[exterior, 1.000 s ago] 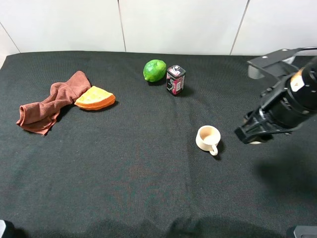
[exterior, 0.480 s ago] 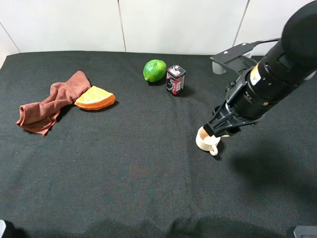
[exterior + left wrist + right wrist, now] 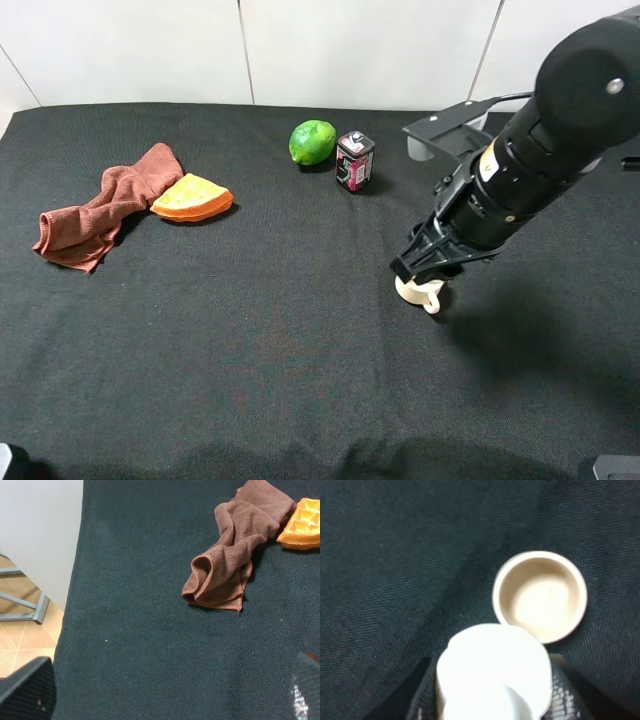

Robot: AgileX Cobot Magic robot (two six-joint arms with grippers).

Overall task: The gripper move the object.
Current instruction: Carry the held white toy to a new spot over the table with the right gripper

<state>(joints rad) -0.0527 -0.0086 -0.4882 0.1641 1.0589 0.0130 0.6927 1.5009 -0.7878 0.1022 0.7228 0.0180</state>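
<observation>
Right claw (image 3: 420, 266) is clamped on the garlic bulb (image 3: 492, 665). My wrist camera shows its two fingers (image 3: 421, 692) pressed against the bulb's sides, closed only as far as the bulb allows. From the high camera the bulb is hidden under the arm. Claw and bulb hang clear of the black table (image 3: 280, 380), right above the beige mug (image 3: 426, 293), whose open mouth shows just beyond the bulb in the wrist view. I'd call the pick-up done and the carry in hand. The set-down and release are left, and I can't tell whether the mug is the target or merely underneath. Farther back the small can (image 3: 354, 160) stands just beside the lime (image 3: 312, 141). Well off to the left the waffle piece (image 3: 191, 198) lies against the brown rag (image 3: 100, 210). The left claw (image 3: 165, 687) sits spread wide near that rag, holding nothing.
</observation>
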